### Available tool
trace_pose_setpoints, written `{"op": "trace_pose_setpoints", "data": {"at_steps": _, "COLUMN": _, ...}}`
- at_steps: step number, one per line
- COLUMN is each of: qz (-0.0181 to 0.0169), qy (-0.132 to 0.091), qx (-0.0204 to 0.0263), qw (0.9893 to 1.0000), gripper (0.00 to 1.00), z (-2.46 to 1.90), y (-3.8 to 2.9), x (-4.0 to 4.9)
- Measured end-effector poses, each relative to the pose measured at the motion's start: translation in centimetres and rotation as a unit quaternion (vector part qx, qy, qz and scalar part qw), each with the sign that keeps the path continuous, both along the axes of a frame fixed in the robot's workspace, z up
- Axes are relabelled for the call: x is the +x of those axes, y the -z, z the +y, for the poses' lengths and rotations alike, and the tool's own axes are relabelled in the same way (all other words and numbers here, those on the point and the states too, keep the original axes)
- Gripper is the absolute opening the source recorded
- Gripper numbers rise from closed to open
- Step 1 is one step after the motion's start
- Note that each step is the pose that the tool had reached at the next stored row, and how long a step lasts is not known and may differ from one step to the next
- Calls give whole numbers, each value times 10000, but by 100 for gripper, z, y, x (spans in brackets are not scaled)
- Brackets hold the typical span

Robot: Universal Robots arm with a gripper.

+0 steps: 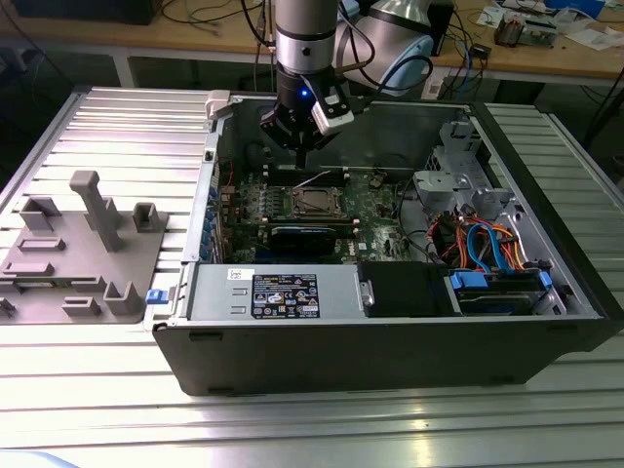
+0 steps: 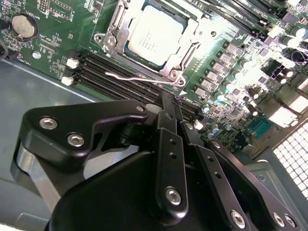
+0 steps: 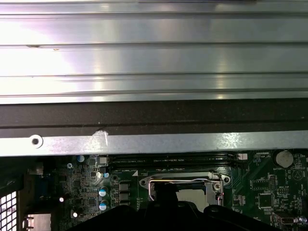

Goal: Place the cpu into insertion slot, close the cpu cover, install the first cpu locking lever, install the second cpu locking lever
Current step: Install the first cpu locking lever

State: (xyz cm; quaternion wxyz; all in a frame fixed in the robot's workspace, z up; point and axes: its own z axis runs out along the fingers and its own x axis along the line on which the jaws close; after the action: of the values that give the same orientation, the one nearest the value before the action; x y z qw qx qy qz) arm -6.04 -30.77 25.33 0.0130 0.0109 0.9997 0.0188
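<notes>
Two steps look complete: the cpu (image 2: 156, 31) sits in the insertion slot (image 2: 126, 45) beneath the lowered cpu cover (image 2: 111, 38). The end effector (image 2: 172, 102), fingers pressed together and empty, hovers just beside a wire locking lever (image 2: 137, 77). Whether either lever is latched cannot be told.

The exterior view looks down from high and well off onto the computer case (image 1: 390, 341), over its near wall. My second wrist view peers close past my gripper (image 2: 174, 108) onto the motherboard (image 2: 53, 53) — the first skims the case's rim; the cpu cover (image 2: 114, 33) shows in both wrist views.
</notes>
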Motion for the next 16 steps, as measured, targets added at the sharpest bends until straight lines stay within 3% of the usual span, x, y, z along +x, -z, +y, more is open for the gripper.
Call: {"op": "trace_pose_setpoints", "data": {"at_steps": 16, "qz": 1, "qy": -112, "qx": 12, "qw": 9999, "gripper": 11, "z": 9, "y": 101, "x": 85}}
